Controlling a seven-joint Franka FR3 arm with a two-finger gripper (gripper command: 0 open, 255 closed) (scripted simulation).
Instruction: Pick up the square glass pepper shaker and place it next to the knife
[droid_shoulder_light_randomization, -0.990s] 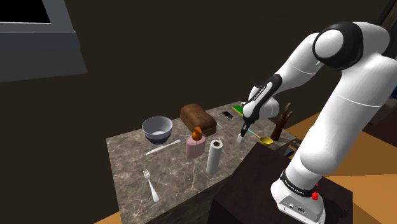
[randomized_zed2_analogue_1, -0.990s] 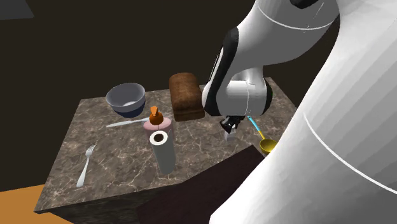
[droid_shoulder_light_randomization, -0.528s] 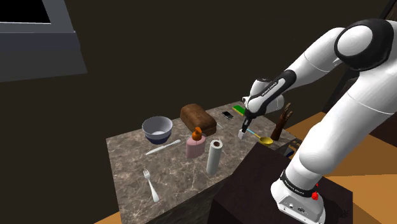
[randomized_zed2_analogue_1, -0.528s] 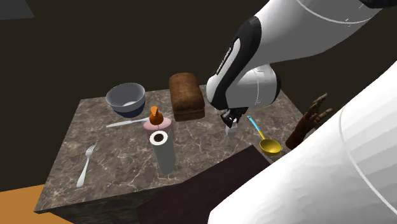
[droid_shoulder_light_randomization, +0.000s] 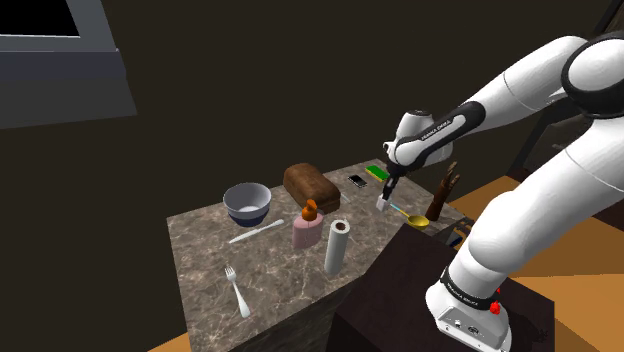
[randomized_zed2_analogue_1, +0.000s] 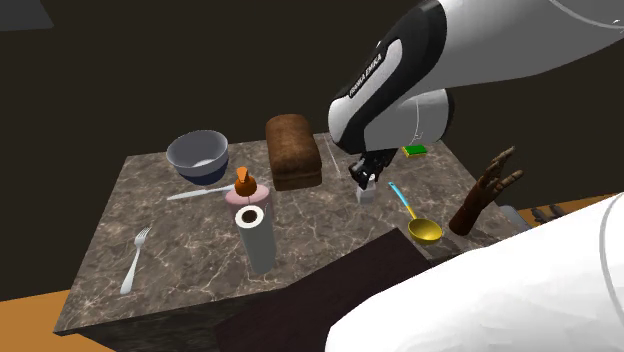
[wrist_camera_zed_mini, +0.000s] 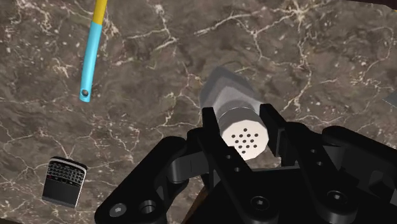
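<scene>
- Since a second ago the gripper (droid_shoulder_light_randomization: 385, 197) has risen slightly, clamped on the pepper shaker (wrist_camera_zed_mini: 232, 102).
- Knife (droid_shoulder_light_randomization: 256, 232) lies left of the loaf (droid_shoulder_light_randomization: 310, 183), shoulder view; shaker right of it.
- Likely light, rigid, slick, breakable: grip flat sides, firmly.

The tabletop (droid_shoulder_light_randomization: 200, 250) is carrying eleven things, one of each kind: one grey bowl (droid_shoulder_light_randomization: 247, 203), one brown bread loaf (droid_shoulder_light_randomization: 311, 184), one pale knife (droid_shoulder_light_randomization: 256, 233), one fork (droid_shoulder_light_randomization: 236, 290), one pink bottle (droid_shoulder_light_randomization: 307, 232) with an orange top, one upright paper towel roll (droid_shoulder_light_randomization: 337, 247), one pepper shaker (wrist_camera_zed_mini: 235, 118), one blue-handled yellow ladle (randomized_zed2_analogue_1: 413, 212), one keypad phone (wrist_camera_zed_mini: 64, 181), one green sponge (randomized_zed2_analogue_1: 416, 150) and one brown wooden hand-shaped piece (randomized_zed2_analogue_1: 485, 190).
</scene>
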